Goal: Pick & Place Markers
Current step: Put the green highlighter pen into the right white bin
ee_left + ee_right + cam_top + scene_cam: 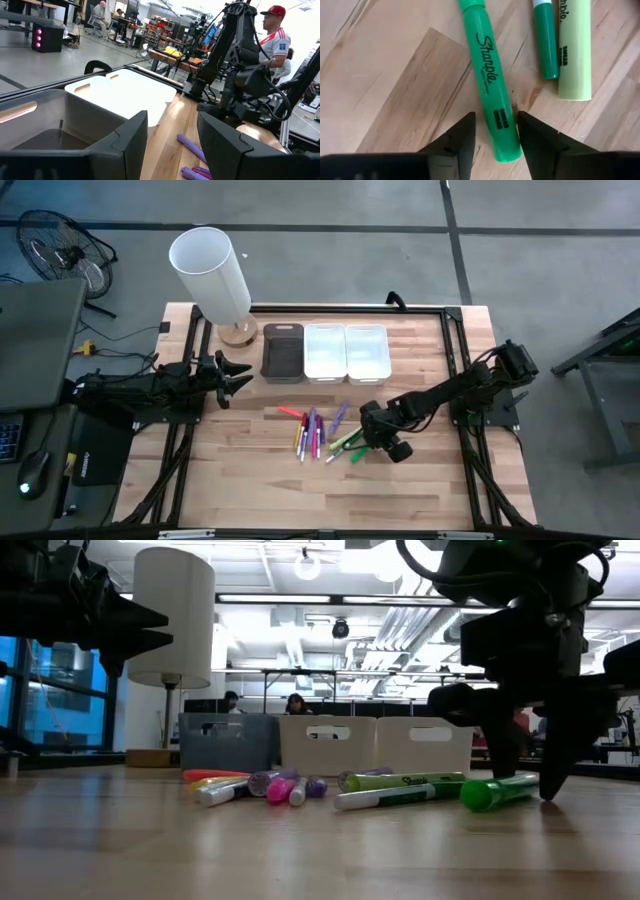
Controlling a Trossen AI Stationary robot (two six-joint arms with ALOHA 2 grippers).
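Butcher-block table (250, 480), open workshop behind. Right gripper (495, 131) down over green Sharpie marker (489, 75), jaws narrowed astride barrel, barely touching, grip unconfirmed. Marker pile (315, 430) just before white bins (345, 350). Left gripper (170, 145) idle beside dark bin (282, 350), jaws part-open, empty.

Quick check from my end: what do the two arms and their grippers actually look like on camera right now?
Both arms are dark, near-black jointed links with dark cabling along them. The left gripper ends in two black, wedge-shaped fingers with flat, matte inner faces. The right gripper has the same pair of plain black angular fingers, below a chunky, rounded black wrist. No markings are readable on either.
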